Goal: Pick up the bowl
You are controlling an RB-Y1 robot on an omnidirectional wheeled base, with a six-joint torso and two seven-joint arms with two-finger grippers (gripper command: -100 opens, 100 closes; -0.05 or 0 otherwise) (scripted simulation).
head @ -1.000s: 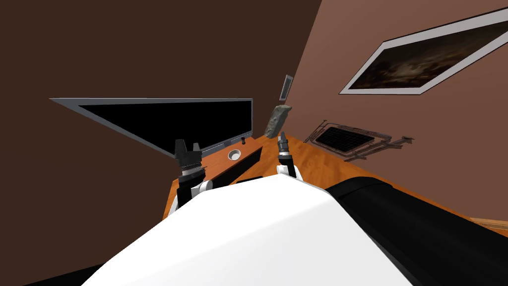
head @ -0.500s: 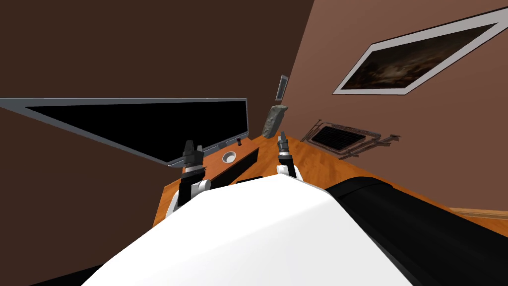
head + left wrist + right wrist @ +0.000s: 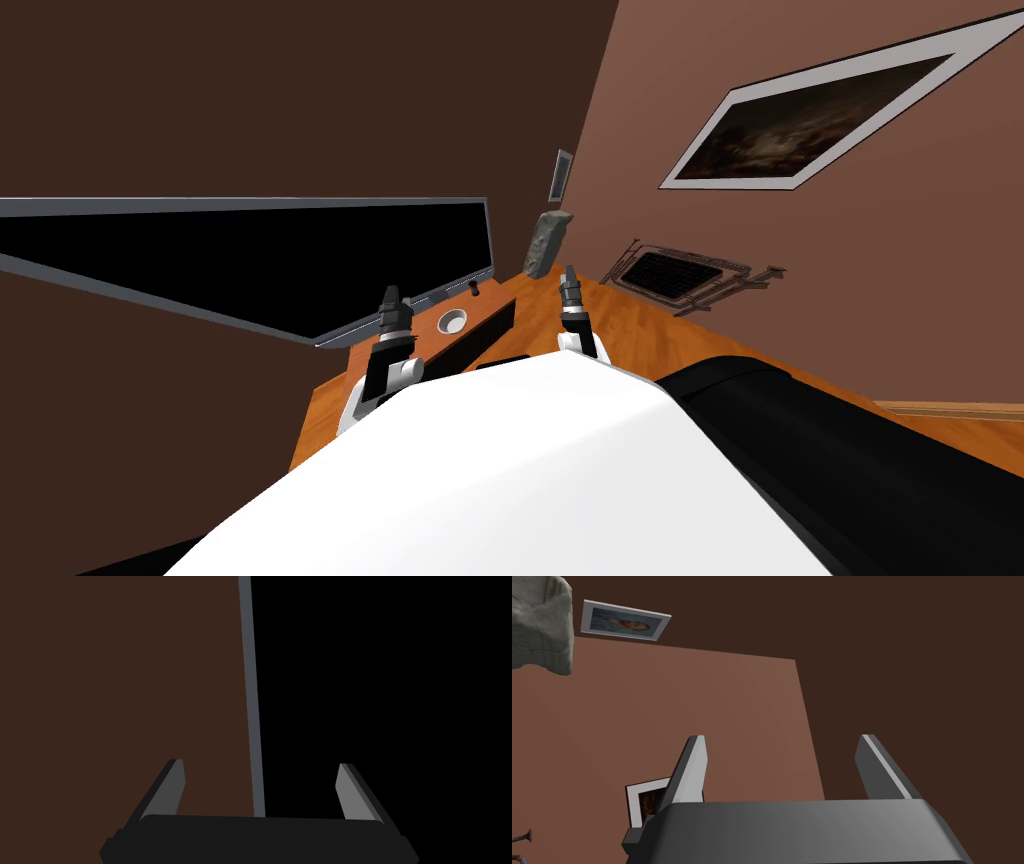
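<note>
1. White bowl (image 3: pixel 451 321) sits on the wooden table (image 3: pixel 630 325), between the big black screen (image 3: pixel 250 255) and a long dark bar (image 3: pixel 478 338), just beyond the left end effector (image 3: pixel 392 298).
2. Left end effector: fingers apart, empty, wrist turned edge-on since a second ago.
3. Right end effector (image 3: pixel 569 275): fingers apart, empty, near a grey stone (image 3: pixel 546 243).

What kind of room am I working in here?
Probably a living room: a wide TV-like screen beside the bowl, a framed picture on the wall, a wood floor.
</note>
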